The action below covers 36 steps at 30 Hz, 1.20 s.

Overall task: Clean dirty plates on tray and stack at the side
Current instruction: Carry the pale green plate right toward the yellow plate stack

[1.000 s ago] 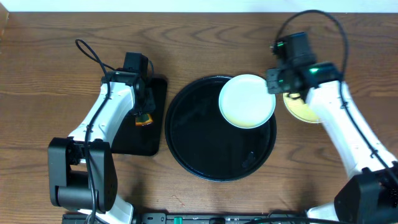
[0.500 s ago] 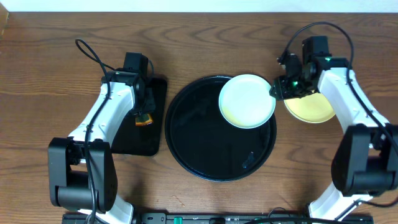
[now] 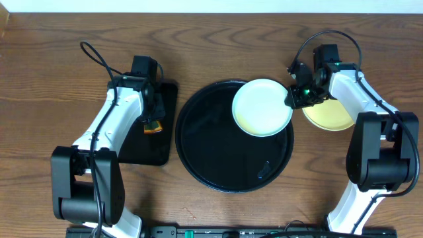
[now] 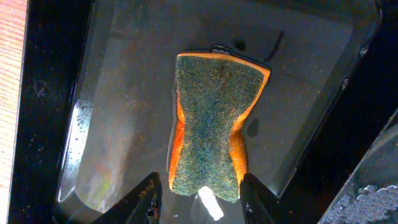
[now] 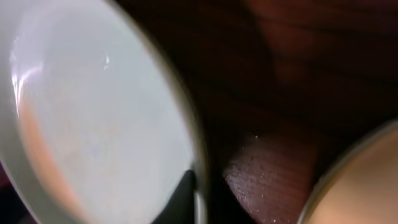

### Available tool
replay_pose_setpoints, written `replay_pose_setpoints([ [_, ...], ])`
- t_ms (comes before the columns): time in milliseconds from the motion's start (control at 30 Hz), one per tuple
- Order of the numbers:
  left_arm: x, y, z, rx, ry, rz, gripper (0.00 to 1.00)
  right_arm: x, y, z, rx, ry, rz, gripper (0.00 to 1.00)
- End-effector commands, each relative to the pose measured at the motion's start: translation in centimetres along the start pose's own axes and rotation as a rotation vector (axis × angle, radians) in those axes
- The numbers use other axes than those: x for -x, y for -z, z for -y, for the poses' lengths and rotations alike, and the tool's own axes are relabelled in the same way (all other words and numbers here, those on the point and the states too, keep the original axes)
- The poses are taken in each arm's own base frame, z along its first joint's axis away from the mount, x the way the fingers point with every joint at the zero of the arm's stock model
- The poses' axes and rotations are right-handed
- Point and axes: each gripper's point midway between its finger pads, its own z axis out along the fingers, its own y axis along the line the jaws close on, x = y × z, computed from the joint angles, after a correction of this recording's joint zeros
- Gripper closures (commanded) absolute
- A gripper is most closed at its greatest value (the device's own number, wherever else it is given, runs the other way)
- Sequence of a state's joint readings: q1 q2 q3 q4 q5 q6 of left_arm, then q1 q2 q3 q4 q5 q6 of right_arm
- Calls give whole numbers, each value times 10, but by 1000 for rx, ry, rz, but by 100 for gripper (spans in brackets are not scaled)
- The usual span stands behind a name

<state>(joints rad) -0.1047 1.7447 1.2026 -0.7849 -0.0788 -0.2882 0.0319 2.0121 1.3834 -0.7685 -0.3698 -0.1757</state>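
A pale mint-white plate (image 3: 261, 107) sits at the upper right of the round black tray (image 3: 211, 155), overhanging its rim. My right gripper (image 3: 295, 96) is shut on this plate's right rim; in the right wrist view one dark finger (image 5: 196, 199) lies over the rim of the plate (image 5: 93, 112). A pale yellow plate (image 3: 330, 119) lies on the wood table to the right, partly under my right arm, and shows in the right wrist view (image 5: 367, 186). A third plate is not in view. My left gripper (image 4: 199, 202) is open, its fingers astride one end of a sponge.
The orange sponge with a green scouring face (image 4: 214, 124) lies in the small rectangular black tray (image 3: 149, 149), left of the round tray, under my left gripper (image 3: 152, 114). Water drops glisten on the round tray (image 3: 264, 170). Bare wood table surrounds both trays.
My right arm has turned its gripper and lowered it to the plate's right rim. The plate, the left arm and the sponge have not moved.
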Motion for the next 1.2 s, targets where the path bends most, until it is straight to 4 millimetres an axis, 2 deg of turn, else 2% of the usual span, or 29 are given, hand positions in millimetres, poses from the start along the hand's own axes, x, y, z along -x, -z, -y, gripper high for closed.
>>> replay_pose_setpoints([
  [0,-2,3,1,-20,6,-2,58,0,-1,-2,26,-2,1,99],
  [233,-1,3,1,-21,9,2,58,8,12,-18,94,12,47,99],
  [533,-1,3,1,-21,9,2,57,29,69,-36,54,80,189,99],
  [700,-1,3,1,-21,9,2,57,34,95,-33,-134,122,234,99],
  [867,-1,3,1,-21,9,2,57,36,112,-30,-392,120,253,99],
  [1033,-1,3,1,-21,9,2,57,40,115,-48,-577,148,277,99],
  [1167,-1,3,1,-22,9,3,58,43,117,-77,-695,217,319,99],
])
